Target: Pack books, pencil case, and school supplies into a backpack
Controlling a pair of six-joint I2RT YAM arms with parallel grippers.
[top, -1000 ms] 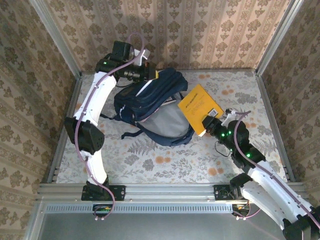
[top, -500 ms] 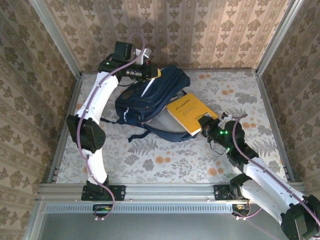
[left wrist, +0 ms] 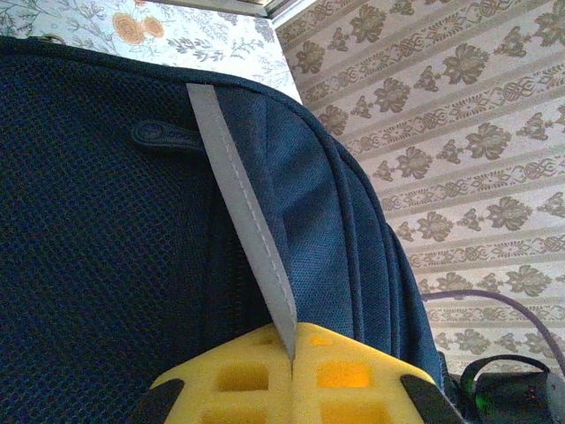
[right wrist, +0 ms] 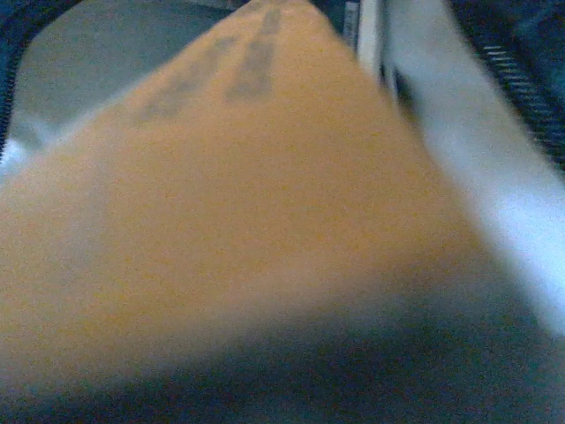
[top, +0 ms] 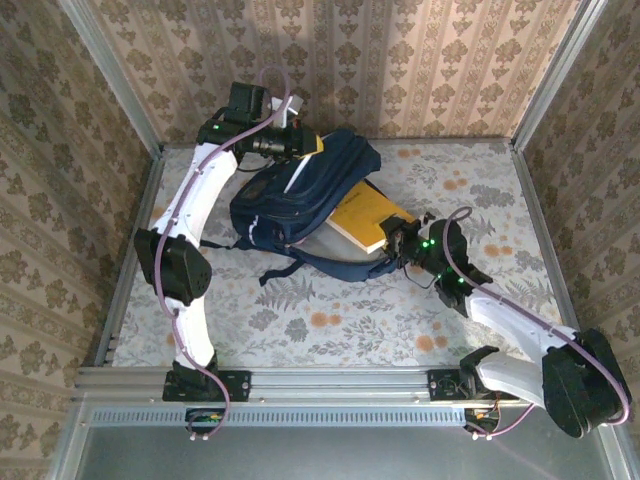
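My left fingers [left wrist: 265, 375] pinch the backpack's [top: 290, 205] grey strip [left wrist: 243, 221]; my right fingers [top: 402, 246] clamp the yellow book [top: 366, 218], half inside it.

Left claw [left wrist: 291, 358] clamped tight, far forward; right claw [top: 398, 243] clamped.

backpack [top: 300, 195]: navy mesh cloth, matt; yellow book [top: 368, 215]: smooth paper cvr.

Yellow book [top: 366, 216] half hidden inside backpack [top: 300, 195]
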